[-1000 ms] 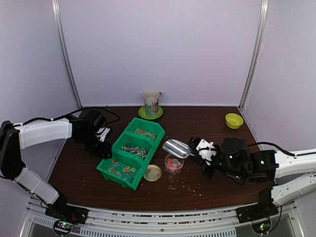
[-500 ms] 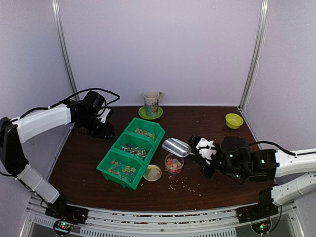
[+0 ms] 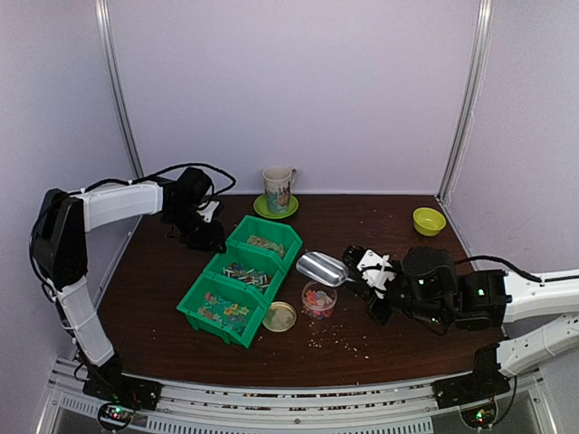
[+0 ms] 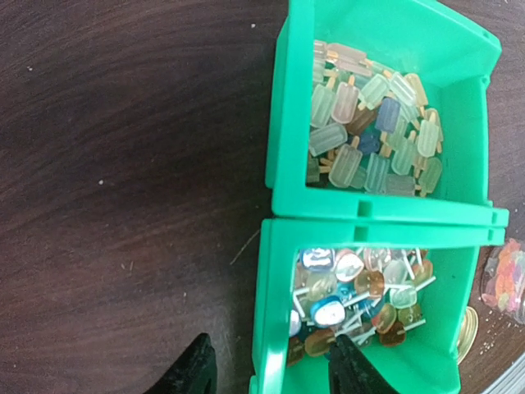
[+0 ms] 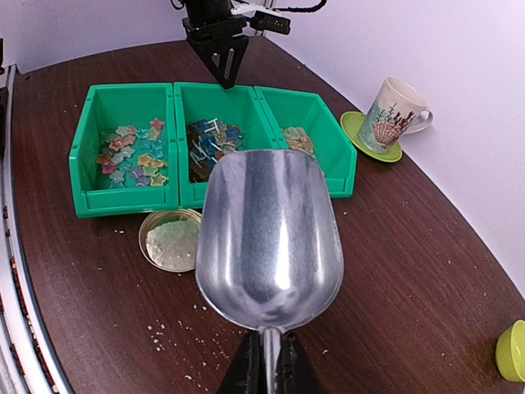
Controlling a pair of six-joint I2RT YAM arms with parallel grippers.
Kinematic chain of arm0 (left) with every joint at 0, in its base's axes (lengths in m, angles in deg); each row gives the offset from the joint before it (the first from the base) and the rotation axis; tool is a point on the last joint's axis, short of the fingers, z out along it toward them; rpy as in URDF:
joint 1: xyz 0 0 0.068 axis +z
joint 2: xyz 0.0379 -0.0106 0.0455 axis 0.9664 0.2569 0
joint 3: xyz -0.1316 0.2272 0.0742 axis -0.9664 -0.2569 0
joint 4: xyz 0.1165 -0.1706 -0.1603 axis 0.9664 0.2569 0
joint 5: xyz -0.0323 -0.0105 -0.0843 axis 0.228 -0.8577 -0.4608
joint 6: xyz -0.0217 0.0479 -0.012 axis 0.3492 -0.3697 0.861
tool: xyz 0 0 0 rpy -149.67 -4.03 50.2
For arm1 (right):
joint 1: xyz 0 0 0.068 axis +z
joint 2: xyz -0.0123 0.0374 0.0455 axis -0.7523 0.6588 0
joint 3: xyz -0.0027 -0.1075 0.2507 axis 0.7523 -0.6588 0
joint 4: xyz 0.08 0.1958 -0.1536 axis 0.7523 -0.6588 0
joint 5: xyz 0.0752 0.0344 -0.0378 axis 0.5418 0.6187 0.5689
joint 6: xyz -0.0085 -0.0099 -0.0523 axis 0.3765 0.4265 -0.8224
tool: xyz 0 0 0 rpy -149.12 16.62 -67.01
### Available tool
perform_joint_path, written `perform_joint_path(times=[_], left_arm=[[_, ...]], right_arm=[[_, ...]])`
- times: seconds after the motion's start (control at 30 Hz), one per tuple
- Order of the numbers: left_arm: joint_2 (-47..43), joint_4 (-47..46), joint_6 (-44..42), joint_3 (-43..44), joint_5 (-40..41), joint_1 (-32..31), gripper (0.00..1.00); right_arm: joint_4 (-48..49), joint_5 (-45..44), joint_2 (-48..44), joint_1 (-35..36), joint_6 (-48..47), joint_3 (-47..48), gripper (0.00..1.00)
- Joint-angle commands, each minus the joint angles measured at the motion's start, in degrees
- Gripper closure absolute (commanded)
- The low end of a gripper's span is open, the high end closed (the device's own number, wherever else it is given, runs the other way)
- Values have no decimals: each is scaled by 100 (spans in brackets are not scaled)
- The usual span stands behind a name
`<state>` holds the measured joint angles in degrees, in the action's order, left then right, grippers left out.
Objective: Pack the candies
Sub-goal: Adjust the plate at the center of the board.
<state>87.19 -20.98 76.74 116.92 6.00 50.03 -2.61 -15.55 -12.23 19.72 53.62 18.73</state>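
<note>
Right fingers (image 5: 244,369) clench the scoop (image 5: 269,238) by its handle, bowl empty, near the jar (image 3: 318,306) that holds the candies (image 3: 317,295) (probably between loads). Left fingers (image 4: 353,369) hang spread astride the middle bin (image 4: 269,295) wall, grasping nothing. The dark worktop (image 3: 389,226) is crumb-strewn; walls (image 3: 298,90) are lilac.

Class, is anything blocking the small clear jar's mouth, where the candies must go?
Nothing visible: the small clear round jar holding colourful candies stands open, round tan lid beside it; the silver metal scoop hovers nearby.
</note>
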Motion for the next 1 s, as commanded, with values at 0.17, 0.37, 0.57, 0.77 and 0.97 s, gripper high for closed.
perform_joint_path(times=[0.17, 0.37, 0.57, 0.77, 0.97], left_arm=[[494, -118, 51, 51, 165, 4, 56], [760, -163, 27, -5, 235, -40, 62], [856, -167, -1, -31, 244, -134, 67], [892, -181, 7, -74, 275, -142, 70], [937, -184, -1, -84, 277, -150, 79]], right_arm=[[-24, -18, 49, 45, 78, 215, 100], [-31, 78, 251, 50, 90, 265, 100], [-252, 125, 413, 54, 57, 462, 100], [-386, 156, 505, 49, 19, 650, 100], [-467, 217, 584, 48, 11, 752, 100]])
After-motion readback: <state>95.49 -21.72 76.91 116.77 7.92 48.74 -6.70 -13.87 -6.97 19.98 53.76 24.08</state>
